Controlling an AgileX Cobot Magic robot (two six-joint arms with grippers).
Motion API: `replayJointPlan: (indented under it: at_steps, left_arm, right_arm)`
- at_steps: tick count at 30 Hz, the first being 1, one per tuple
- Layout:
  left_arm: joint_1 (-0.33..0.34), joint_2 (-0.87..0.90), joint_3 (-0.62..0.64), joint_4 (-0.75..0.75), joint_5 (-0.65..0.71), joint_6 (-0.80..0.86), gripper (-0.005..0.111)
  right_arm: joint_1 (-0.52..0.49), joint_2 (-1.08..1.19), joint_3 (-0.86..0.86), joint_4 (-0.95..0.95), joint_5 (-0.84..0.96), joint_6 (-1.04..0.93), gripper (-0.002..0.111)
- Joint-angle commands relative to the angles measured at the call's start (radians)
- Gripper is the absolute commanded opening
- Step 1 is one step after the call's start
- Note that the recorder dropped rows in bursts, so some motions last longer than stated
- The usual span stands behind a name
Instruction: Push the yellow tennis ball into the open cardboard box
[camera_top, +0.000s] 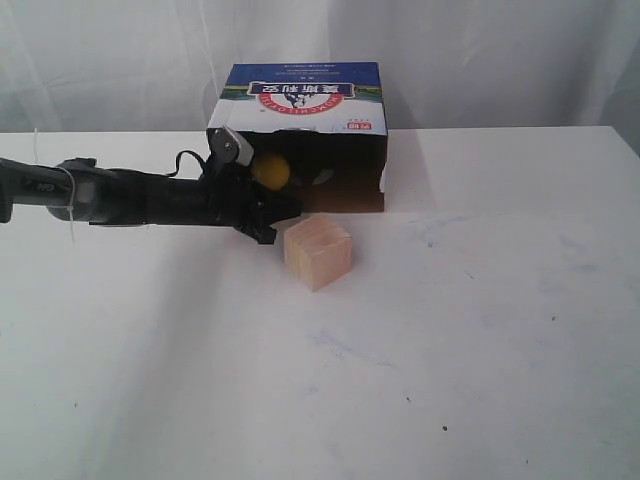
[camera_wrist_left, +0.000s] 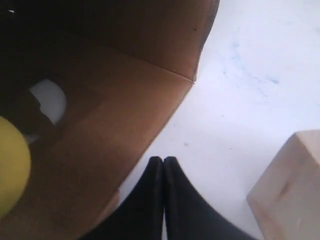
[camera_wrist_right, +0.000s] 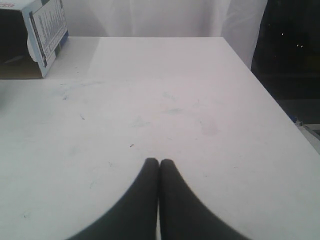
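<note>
The yellow tennis ball (camera_top: 271, 171) lies inside the mouth of the open cardboard box (camera_top: 305, 95), on its brown floor near the left side; the left wrist view shows the ball (camera_wrist_left: 11, 170) at its edge on the box floor (camera_wrist_left: 100, 145). My left gripper (camera_top: 283, 212) is shut with nothing in it, its tips (camera_wrist_left: 163, 160) just in front of the box's opening, between ball and wooden cube. My right gripper (camera_wrist_right: 159, 162) is shut and empty over bare table, far from the box (camera_wrist_right: 45, 30); it is out of the exterior view.
A pale wooden cube (camera_top: 317, 252) stands on the white table (camera_top: 450, 350) just in front of the box, close to the left gripper's tips; the left wrist view has the cube (camera_wrist_left: 290, 185) too. The table's right edge (camera_wrist_right: 265, 95) drops off to a dark floor.
</note>
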Motion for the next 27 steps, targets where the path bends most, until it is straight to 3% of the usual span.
replayJointPlan:
  at_steps: [1, 5, 9, 14, 17, 18, 21, 24, 27]
  left_arm:
    - [0.021, -0.008, -0.005, -0.008, -0.050, 0.091, 0.000]
    - [0.021, -0.039, -0.002, 0.069, -0.050, 0.015, 0.000]
    - [0.021, -0.125, 0.103, 0.083, -0.118, 0.007, 0.000]
    - [0.021, -0.263, 0.348, 0.070, -0.245, 0.034, 0.000]
    - [0.021, -0.378, 0.487, -0.027, -0.304, 0.032, 0.000]
    - [0.021, -0.448, 0.553, -0.080, -0.386, 0.005, 0.000]
    - [0.021, -0.679, 0.705, -0.080, -0.791, -0.376, 0.000]
    - [0.021, -0.900, 0.794, -0.080, -0.911, -0.255, 0.000]
    - [0.021, -1.264, 0.873, -0.080, -1.019, -0.124, 0.000]
  right_arm:
    - [-0.006, -0.006, 0.002, -0.007, -0.007, 0.000, 0.000]
    - [-0.006, -0.006, 0.002, -0.007, -0.007, 0.000, 0.000]
    - [-0.006, -0.006, 0.002, -0.007, -0.007, 0.000, 0.000]
    - [-0.006, -0.006, 0.002, -0.007, -0.007, 0.000, 0.000]
    - [-0.006, -0.006, 0.002, -0.007, -0.007, 0.000, 0.000]
    - [-0.006, -0.006, 0.002, -0.007, -0.007, 0.000, 0.000]
    - [-0.006, -0.006, 0.002, -0.007, -0.007, 0.031, 0.000]
    - [-0.006, -0.006, 0.002, -0.007, -0.007, 0.030, 0.000]
    - [-0.006, -0.006, 0.002, -0.007, -0.007, 0.030, 0.000]
